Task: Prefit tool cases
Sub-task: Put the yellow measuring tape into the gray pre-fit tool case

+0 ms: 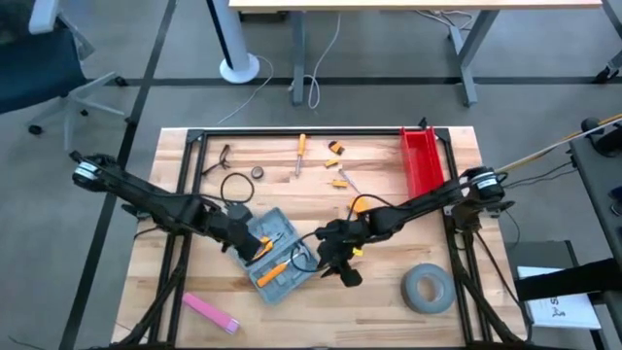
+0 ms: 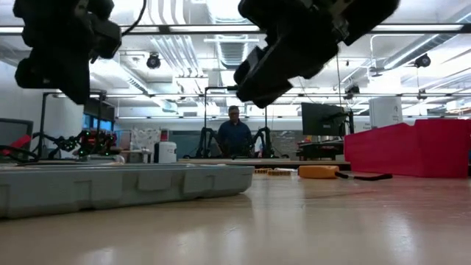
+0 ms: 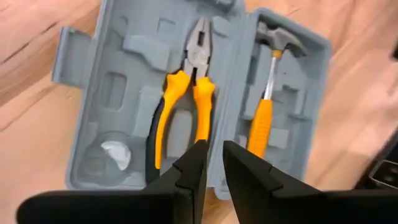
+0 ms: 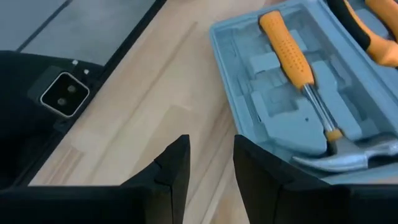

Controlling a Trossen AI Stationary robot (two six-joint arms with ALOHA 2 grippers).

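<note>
Case open on counter, lower centre of high view; pliers and hammer already seated. Left end effector above pliers, right end effector beside hammer side: fingers slightly parted, nothing held. Next judged: loose tool at upper centre to be fetched.

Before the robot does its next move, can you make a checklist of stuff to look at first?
1. Tool case lying open and flat on the table: ok.
2. Pliers sitting in their recess: ok.
3. Hammer sitting in its recess: ok.
4. Left end effector empty, fingers slightly apart above the pliers: ok.
5. Right end effector empty, hanging beside the case near the hammer head: ok.
6. All recesses filled: not ok; several are bare, and orange-handled tools lie loose farther up the table.
</note>
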